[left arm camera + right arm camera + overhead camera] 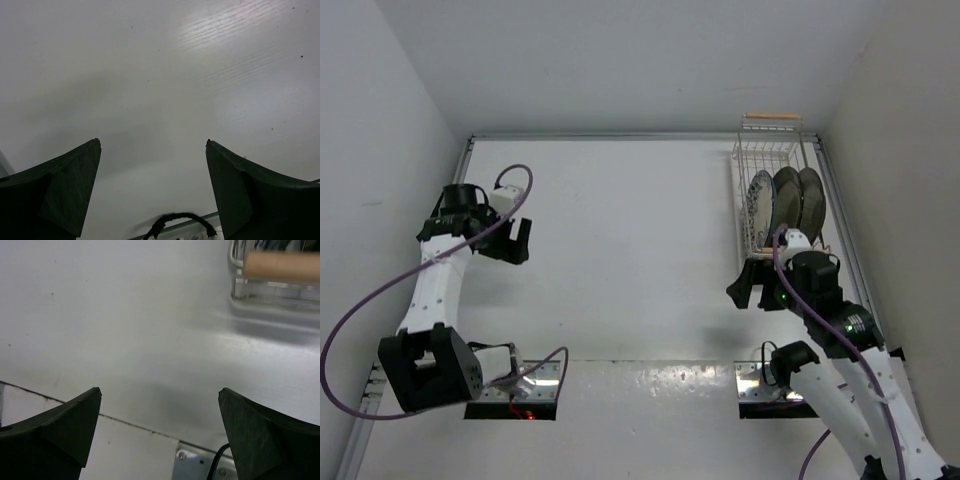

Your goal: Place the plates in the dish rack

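Note:
The white wire dish rack [752,160] stands at the far right of the table, with a wooden handle bar [771,117] at its far end. Three plates stand on edge in it: a patterned white one [758,205] on the left and two dark-rimmed ones [787,200] [811,203] to its right. My right gripper [752,290] is open and empty, just in front of the rack's near end. The rack's near wooden handle [282,266] shows at the top right of the right wrist view. My left gripper [512,243] is open and empty over the left of the table.
White walls close in the table on the left, back and right. A metal mounting plate [200,462] with a black cable lies below the right gripper. A purple cable [515,190] loops off the left arm.

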